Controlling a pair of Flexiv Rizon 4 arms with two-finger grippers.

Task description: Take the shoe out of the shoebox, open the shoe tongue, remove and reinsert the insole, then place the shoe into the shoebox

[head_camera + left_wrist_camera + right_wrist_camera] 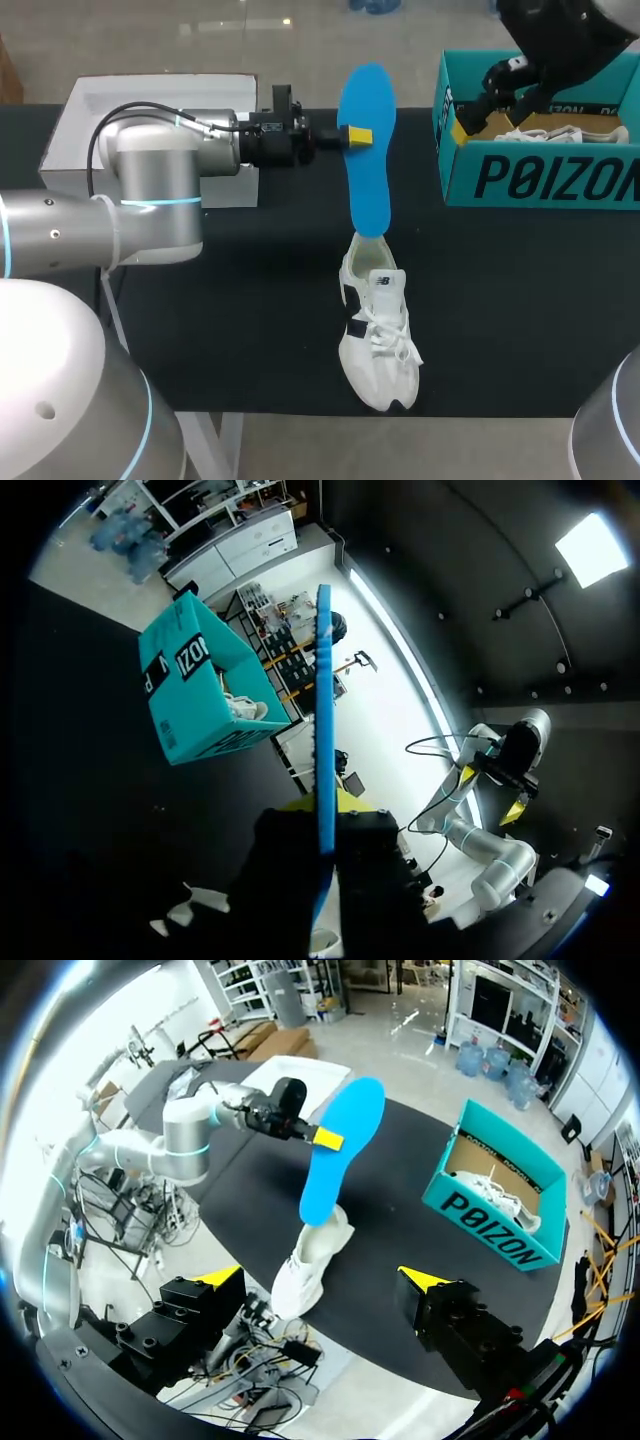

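— How will the insole [366, 150] handle?
— It looks light and bendy, so pinch its flat faces. Your left hand [352, 136] is clamped on its upper half, and its lower end meets the opening of the shoe [378, 340] on the counter [250, 300].
— And the right hand [320, 1276]?
— Its fingers are apart and empty, up near the shoebox [540, 180].

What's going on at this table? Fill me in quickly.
The left gripper is shut on a blue insole, holding it upright with its lower end at the opening of a white shoe on the black table. Whether it is coming out or going in cannot be told. The right gripper hangs open, holding nothing. The teal shoebox stands at the right with another white shoe inside.
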